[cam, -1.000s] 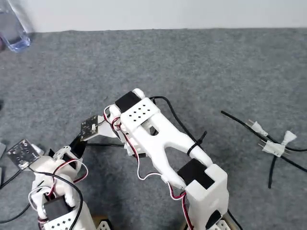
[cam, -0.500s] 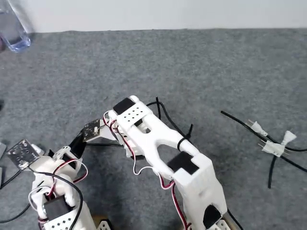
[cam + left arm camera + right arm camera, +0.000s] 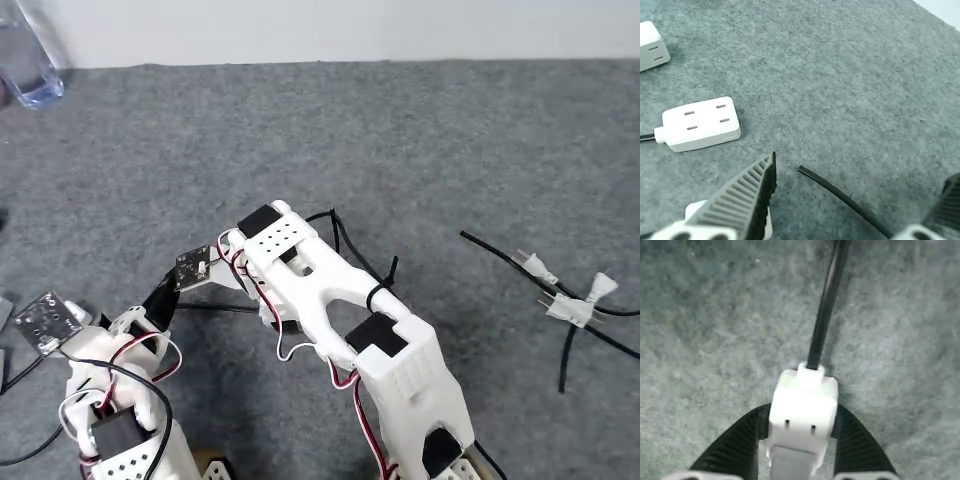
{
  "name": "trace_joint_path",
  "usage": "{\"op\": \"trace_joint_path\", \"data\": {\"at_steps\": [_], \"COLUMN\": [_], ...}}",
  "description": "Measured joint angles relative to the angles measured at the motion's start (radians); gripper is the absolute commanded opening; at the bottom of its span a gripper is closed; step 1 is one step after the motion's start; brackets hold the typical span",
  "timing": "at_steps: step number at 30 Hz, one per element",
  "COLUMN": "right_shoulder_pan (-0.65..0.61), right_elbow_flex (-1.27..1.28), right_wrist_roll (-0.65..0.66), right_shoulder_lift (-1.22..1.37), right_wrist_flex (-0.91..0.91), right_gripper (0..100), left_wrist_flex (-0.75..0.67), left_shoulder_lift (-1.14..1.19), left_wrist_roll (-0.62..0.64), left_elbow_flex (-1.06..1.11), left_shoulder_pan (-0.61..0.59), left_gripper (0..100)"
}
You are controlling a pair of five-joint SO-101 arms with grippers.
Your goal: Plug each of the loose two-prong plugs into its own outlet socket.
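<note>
My right jaws are clamped on a small white socket block (image 3: 802, 407). They grip its sides, which leaves the slots and the black cord (image 3: 827, 305) free, low over the grey surface (image 3: 400, 130). My left jaws hang wide open and idle above the grey surface and a black cord, with the white sockets off to their left. The loose two-prong plugs (image 3: 545, 270) lie close together, off to my right.
</note>
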Motion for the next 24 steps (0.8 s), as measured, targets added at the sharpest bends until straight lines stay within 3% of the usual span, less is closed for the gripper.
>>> {"op": "trace_joint_path", "data": {"at_steps": [12, 24], "right_shoulder_pan": [0.000, 0.051], "right_elbow_flex": [0.003, 0.021], "right_wrist_roll": [0.015, 0.017], "right_shoulder_lift": [-0.011, -0.284], "right_wrist_flex": [0.000, 0.100], "right_gripper": [0.8, 0.8], "left_wrist_flex": [0.000, 0.000], "left_shoulder_lift": [0.000, 0.000], "left_wrist_roll": [-0.002, -0.006], "left_elbow_flex": [0.000, -0.002], "left_shoulder_pan": [0.000, 0.005], "left_gripper": [48, 48]}}
